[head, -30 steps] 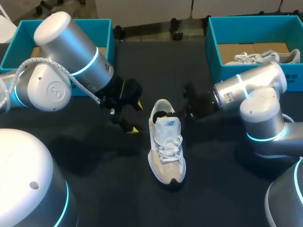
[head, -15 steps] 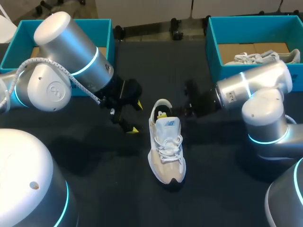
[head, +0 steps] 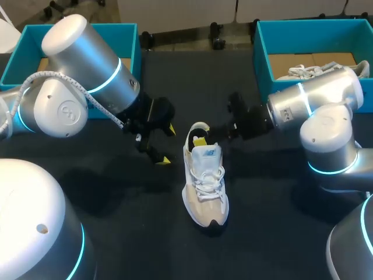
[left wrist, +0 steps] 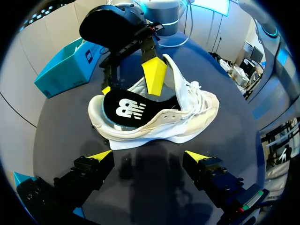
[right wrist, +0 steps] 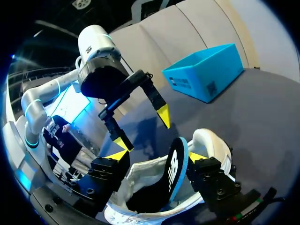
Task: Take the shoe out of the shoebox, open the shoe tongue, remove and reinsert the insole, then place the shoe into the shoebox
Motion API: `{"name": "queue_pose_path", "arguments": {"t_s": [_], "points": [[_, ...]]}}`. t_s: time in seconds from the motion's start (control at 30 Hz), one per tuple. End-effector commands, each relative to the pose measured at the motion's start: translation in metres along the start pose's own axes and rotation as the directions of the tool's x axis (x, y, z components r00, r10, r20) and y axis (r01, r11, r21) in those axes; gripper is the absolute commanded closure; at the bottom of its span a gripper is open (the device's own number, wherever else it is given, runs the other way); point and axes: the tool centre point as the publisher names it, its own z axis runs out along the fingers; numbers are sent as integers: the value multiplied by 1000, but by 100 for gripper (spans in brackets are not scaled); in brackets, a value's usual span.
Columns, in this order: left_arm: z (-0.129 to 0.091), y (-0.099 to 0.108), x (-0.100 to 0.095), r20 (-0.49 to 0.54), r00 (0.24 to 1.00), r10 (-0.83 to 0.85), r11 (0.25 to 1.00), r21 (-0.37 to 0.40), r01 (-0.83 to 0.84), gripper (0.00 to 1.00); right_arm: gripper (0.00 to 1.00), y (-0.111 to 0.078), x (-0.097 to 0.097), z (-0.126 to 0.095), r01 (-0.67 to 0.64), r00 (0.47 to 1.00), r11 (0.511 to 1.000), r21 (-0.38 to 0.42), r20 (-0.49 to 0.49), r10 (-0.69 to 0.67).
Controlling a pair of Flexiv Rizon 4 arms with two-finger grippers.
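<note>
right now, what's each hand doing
Left hand: open, empty.
Right hand: open, the insole of the shoe standing between its fingers.

right shoebox (head: pixel 260 61): front wall partly behind right arm (head: pixel 315 104) | shoe (right wrist: pixel 211 139): toe in view

Not much extra going on here: a black table (head: pixel 262 198) is sitting under everything, a left teal box (head: pixel 129 44) is showing brown cardboard inside, and a spare white sneaker (head: pixel 323 71) is lying in the right-hand teal box (head: pixel 263 70).
</note>
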Motion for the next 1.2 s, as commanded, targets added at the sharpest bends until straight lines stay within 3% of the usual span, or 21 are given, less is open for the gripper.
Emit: {"name": "queue_pose_path", "arguments": {"t_s": [0.03,0.4,0.6,0.7,0.8,0.87,1.03,1.2], "points": [[0,0,0,0,1000,0,1000,-1,0,0,25,8,2,-1,13,1000,1000,4,6,-13],[0,0,0,0,1000,0,1000,-1,0,0,22,31,0,-15,64,996,998,-24,71,-62],[0,0,0,0,1000,0,1000,-1,0,0,25,38,-2,-24,65,994,997,-34,93,-62],[0,0,0,0,1000,0,1000,-1,0,0,43,37,-3,-27,56,994,997,-43,95,-52],[0,0,0,0,1000,0,1000,-1,0,0,68,37,-2,-31,38,994,999,-32,106,-35],[0,0,0,0,1000,0,1000,-1,0,0,96,37,0,-36,24,991,1000,-16,134,-22],[0,0,0,0,1000,0,1000,-1,0,0,100,37,1,-45,-50,954,997,59,297,31],[0,0,0,0,1000,0,1000,-1,0,0,100,37,1,-45,-50,954,997,59,297,31]]}}
